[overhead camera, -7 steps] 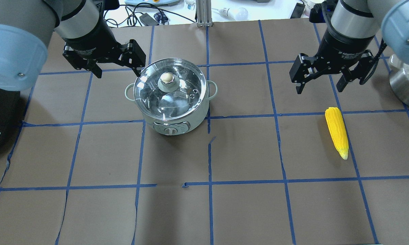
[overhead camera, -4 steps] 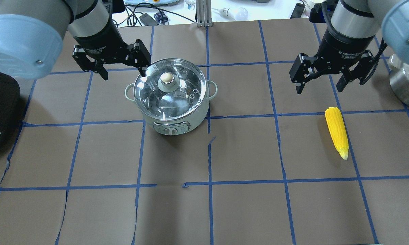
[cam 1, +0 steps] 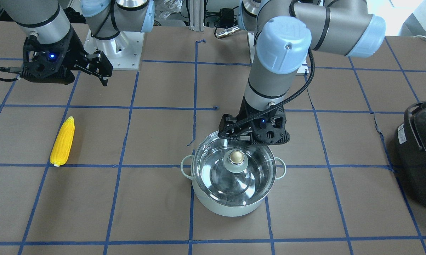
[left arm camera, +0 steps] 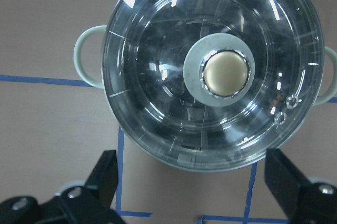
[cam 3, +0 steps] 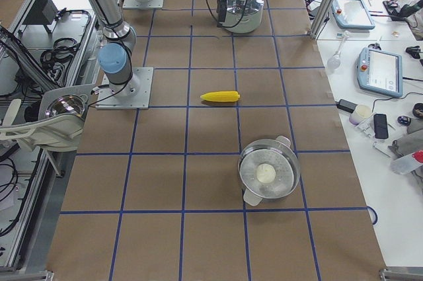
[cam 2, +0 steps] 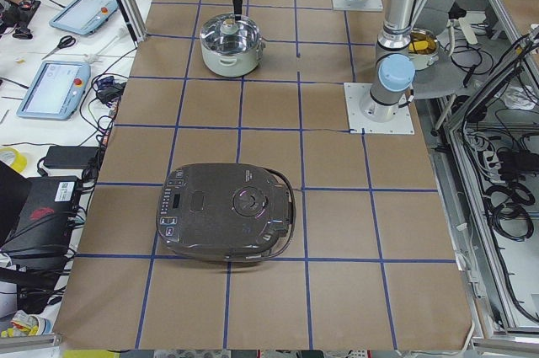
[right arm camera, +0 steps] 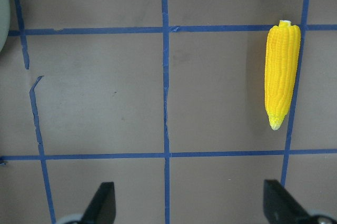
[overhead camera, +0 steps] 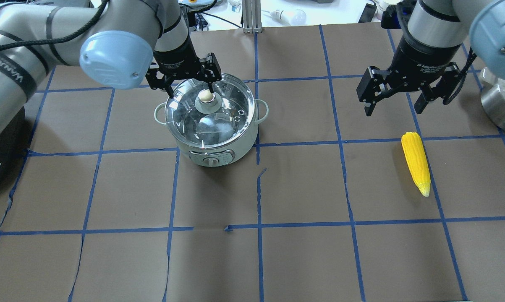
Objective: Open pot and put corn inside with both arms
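Observation:
The pale mint-green pot (overhead camera: pixel 235 147) stands left of centre with its clear glass lid (overhead camera: pixel 225 117) on; the brass knob (overhead camera: pixel 206 97) is on top. My left gripper (overhead camera: pixel 189 89) is open, just above the lid's robot-side half. The left wrist view looks straight down on the lid (left arm camera: pixel 158 76) and knob (left arm camera: pixel 225 72). The yellow corn (overhead camera: pixel 416 161) lies on the table at the right. My right gripper (overhead camera: pixel 393 110) is open and empty, hanging above the table on the robot's side of the corn (right arm camera: pixel 283 71).
A black appliance (cam 1: pixel 421 148) sits on the table on my left side. A steel bowl with a white lump (cam 3: pixel 268 172) stands at the far right end. Brown paper with blue tape lines covers the table (overhead camera: pixel 302 260).
My left arm has swung right, from beside the pot to over its lid, with the gripper still open. The right arm, corn and pot have not moved.

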